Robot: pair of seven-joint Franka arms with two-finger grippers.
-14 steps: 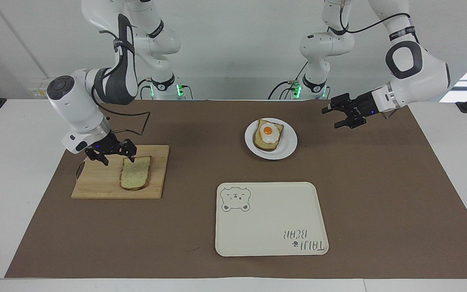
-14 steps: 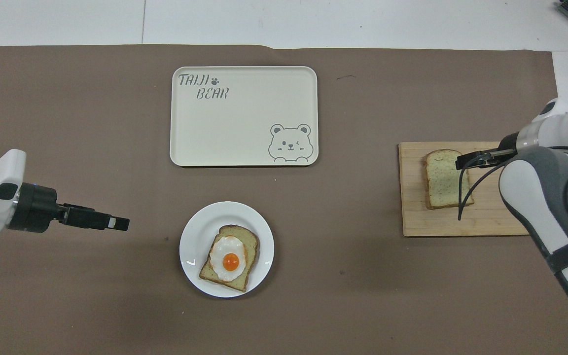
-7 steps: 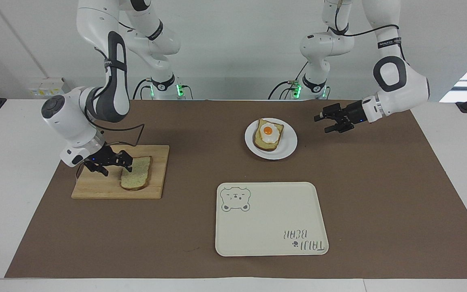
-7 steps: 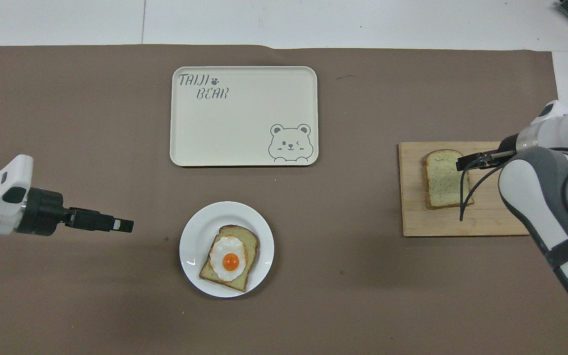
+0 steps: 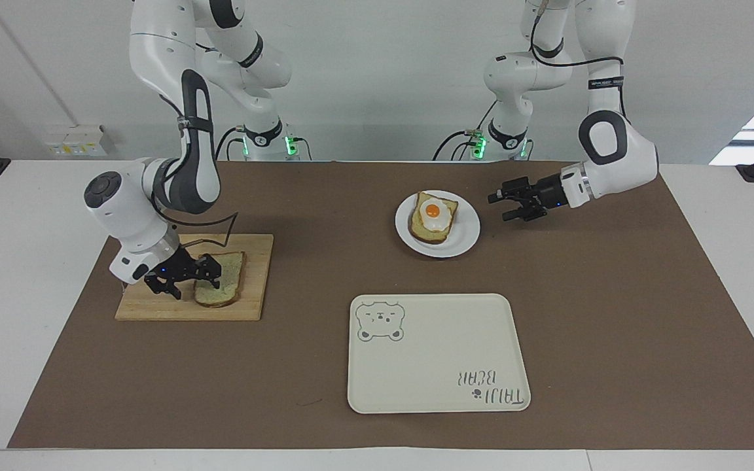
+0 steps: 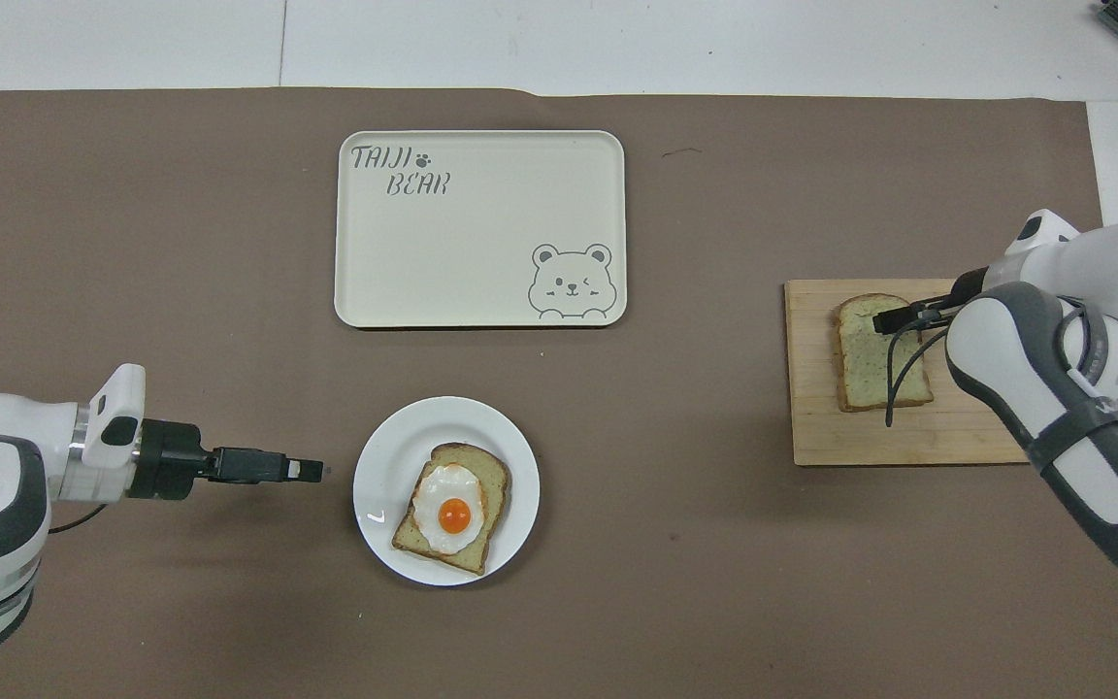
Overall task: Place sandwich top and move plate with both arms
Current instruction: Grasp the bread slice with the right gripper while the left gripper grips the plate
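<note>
Right gripper (image 5: 194, 281) (image 6: 884, 317): low at the board (image 5: 256, 275) (image 6: 908, 442), at the right arm's end of the table; fingers apart, at the edge of the top (image 5: 230, 278) (image 6: 874, 364) that faces that end. Whether they touch the bread cannot be told.
Top: flat on the board, not lifted.
Board: holds the top alone.
Right gripper, change: a second ago it hung higher, over the corner of the top farther from the robots; it has since dropped and slid along that edge. The top has not shifted.
Plate (image 5: 465, 229) (image 6: 384, 447): mid-table, nearer the robots than the tray (image 5: 436, 353) (image 6: 481, 233).
Plate, contents: the egg slice (image 5: 432, 219) (image 6: 452, 510), lying askew on it.
Tray: nothing on it but its printed bear and lettering.
Left gripper (image 5: 502, 205) (image 6: 312, 471): pointing slantwise down toward the plate from the left arm's end, over the mat (image 5: 612, 314) (image 6: 132, 243), just beside the rim and apart from it; fingers spread, holding nothing.
Left gripper, change: a second ago it was well apart from the plate; it has since closed most of that gap. The plate has stayed put.
</note>
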